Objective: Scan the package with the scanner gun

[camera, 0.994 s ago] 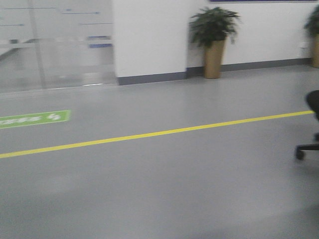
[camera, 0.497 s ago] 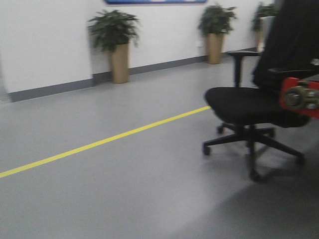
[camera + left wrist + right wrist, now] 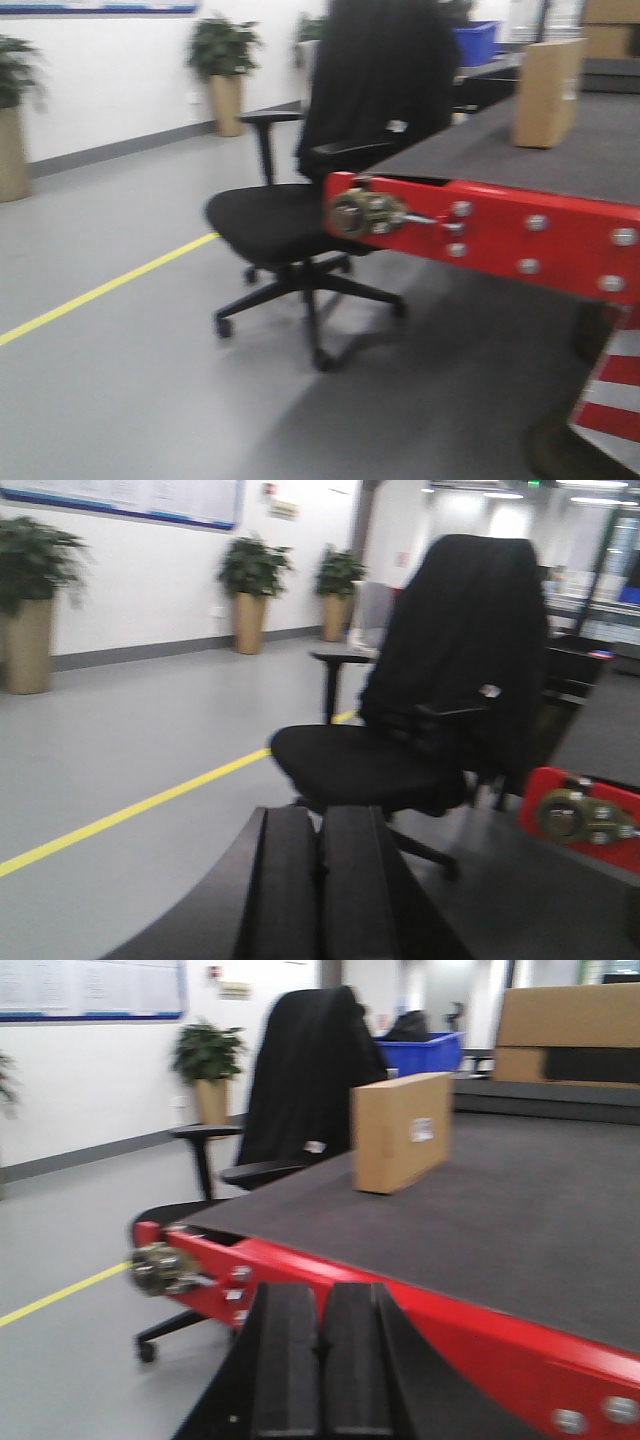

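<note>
Three views, all kinda blurry.

Front-facing first: got the package standing upright on the dark table up at 2 o'clock, set back from the red rail along the table's near edge. Also got a black office chair at centre-left with a dark jacket draped over its back, parked just beside the table corner. Can make out a brass-coloured fitting bolted on the rail's left end. Plus a yellow floor line heading off toward 8 o'clock, a potted plant by the wall at 11, and a blue bin at 1, behind the chair.

Left wrist next: looking out over the left end effector at 6 o'clock, pads pressed together with nothing between them. Got the chair dead centre and the rail corner with the fitting poking in at 4 o'clock.

Right wrist last: right end effector at 6 o'clock, pads pressed together too, pinching nothing. Got the package upright on the table just right of 12 o'clock, white label on the face turned toward 3, well apart from the pads. Also seeing a wider cardboard box with a dark panel at 2 o'clock, at the table's far end.
</note>
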You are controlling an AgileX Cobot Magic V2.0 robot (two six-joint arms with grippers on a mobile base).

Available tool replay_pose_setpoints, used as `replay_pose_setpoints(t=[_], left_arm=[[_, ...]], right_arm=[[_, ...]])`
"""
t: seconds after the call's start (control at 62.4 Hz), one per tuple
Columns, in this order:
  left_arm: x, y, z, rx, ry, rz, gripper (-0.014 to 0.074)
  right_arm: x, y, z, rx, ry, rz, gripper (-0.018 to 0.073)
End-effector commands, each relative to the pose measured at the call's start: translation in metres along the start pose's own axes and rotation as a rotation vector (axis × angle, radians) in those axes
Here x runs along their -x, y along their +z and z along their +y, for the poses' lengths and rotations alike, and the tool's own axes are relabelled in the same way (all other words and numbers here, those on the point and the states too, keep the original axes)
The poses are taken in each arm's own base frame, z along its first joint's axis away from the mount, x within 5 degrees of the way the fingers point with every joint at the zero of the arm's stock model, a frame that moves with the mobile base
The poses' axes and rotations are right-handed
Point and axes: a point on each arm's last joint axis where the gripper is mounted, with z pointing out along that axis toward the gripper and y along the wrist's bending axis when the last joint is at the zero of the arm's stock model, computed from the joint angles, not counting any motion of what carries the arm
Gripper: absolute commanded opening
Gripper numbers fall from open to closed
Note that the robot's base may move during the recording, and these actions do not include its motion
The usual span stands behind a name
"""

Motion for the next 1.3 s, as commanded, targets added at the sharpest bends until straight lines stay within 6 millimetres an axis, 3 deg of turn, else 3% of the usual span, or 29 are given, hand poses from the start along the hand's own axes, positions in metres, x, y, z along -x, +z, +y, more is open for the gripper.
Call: replay_pose_setpoints(t=[0.0,1.282], left_arm=[[0.0023,-0.0004,-0.0002,-0.001,-0.008,-0.020,-0.0111],[0.0023,-0.0004,-0.0002,-0.001,-0.008,-0.020,-0.0111]], right_arm=[[0.0018,-0.0002,-0.0002,-0.005,-0.003,-0.021,-0.0169],[0.0018,-0.0002,-0.0002,-0.005,-0.003,-0.021,-0.0169]])
